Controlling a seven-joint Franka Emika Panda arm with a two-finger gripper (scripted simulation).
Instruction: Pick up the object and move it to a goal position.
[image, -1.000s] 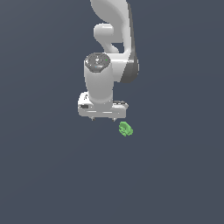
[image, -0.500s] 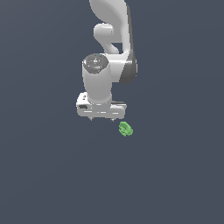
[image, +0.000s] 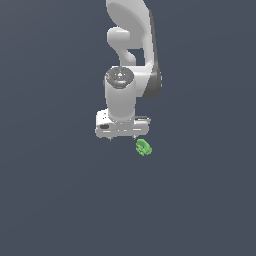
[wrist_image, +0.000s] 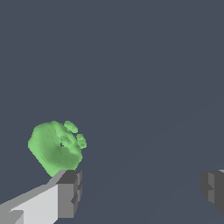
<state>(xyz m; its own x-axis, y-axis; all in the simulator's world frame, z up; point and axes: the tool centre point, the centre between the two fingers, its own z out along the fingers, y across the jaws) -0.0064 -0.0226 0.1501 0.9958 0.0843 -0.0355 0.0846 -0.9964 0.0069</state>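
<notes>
Object (wrist_image: 56, 148) beside one of the fingers (wrist_image: 69, 194), ungrasped.

The arm (image: 131, 60) was glossy white with rounded, tubular links and dark grey bands at the joints. A dark circular cap (faintly speckled) topped the wrist cylinder. The tool (image: 122, 137) had a white boxy body; its fingertips (wrist_image: 70, 194) were blocky and grey.

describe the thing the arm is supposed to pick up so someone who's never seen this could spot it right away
Find the white robot arm reaching down the middle of the exterior view over a plain dark grey floor. Just below its gripper, toward the exterior view's right, sits the green object. It is a small, bright green lumpy blob, much smaller than the gripper and the only coloured thing in sight.
</notes>
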